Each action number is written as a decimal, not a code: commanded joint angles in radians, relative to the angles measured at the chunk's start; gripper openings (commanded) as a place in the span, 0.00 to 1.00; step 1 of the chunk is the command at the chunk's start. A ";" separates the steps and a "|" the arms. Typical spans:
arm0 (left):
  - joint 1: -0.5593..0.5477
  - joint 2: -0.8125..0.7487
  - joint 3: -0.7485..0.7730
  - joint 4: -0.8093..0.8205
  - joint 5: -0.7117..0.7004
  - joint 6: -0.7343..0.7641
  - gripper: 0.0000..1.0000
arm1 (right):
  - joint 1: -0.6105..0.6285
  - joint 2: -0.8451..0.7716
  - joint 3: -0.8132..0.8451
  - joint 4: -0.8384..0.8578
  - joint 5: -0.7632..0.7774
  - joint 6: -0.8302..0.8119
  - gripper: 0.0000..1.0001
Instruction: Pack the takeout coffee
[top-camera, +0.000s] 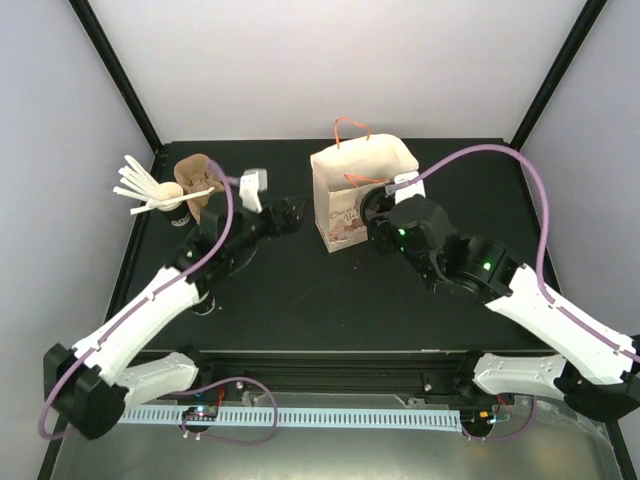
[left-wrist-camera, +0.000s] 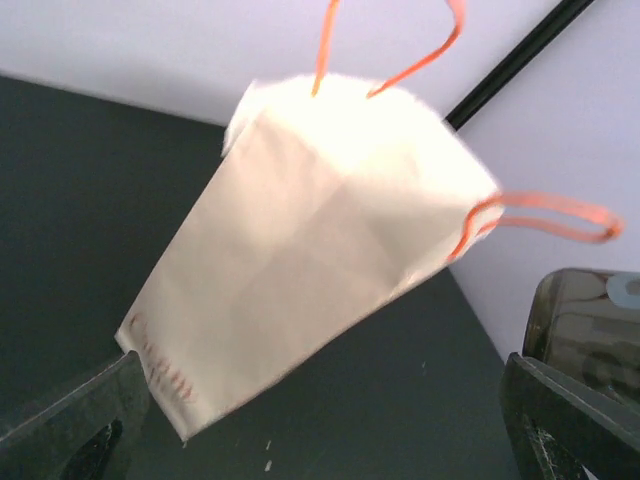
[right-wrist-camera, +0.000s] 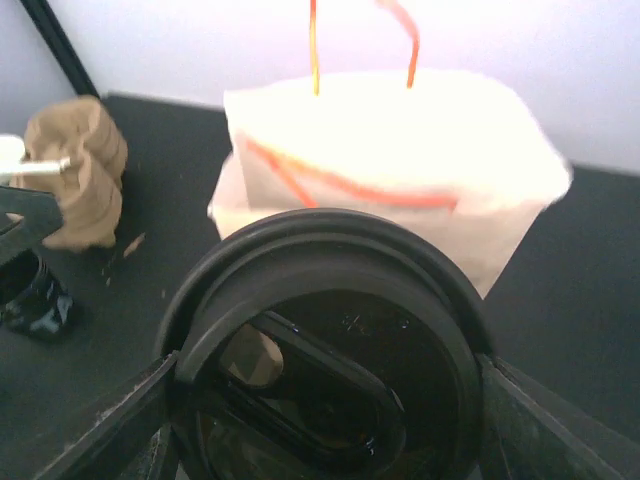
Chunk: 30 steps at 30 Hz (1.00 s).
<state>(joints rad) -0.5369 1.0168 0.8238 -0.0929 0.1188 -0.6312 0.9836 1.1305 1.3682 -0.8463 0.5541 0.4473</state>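
At the table's (top-camera: 300, 300) far left corner stand the stirrer cup (top-camera: 168, 205) and the pulp carriers (top-camera: 195, 178), touching or nearly so. Towards the middle, the left gripper (top-camera: 290, 215) hangs just left of the bag (top-camera: 350, 190), its fingers spread wide with nothing between them. The bag stands upright near the far edge, orange handles up. Just to its right, the right gripper (top-camera: 382, 222) is clamped on a lidded coffee cup (right-wrist-camera: 325, 350), one finger on each side, with the cup held up in the air. The cup is probably light, though I cannot tell whether it is filled. Its paper wall will likely dent under a hard squeeze, and the glossy lid looks slippery and could pop off. The safest hold is across the body just under the lid rim, keeping the cup upright.
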 joint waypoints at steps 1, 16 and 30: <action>0.007 0.205 0.295 -0.099 0.039 0.088 0.99 | -0.005 -0.039 0.081 0.158 0.157 -0.193 0.56; 0.008 0.662 0.839 -0.584 0.142 -0.173 0.80 | -0.005 -0.063 0.244 0.136 0.226 -0.334 0.56; 0.022 0.848 1.155 -1.012 0.197 -0.064 0.22 | -0.110 0.101 0.368 -0.014 -0.057 -0.291 0.57</action>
<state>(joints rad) -0.5247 1.8835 1.9354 -0.9234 0.2745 -0.7792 0.9497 1.1866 1.6272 -0.7742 0.6617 0.1299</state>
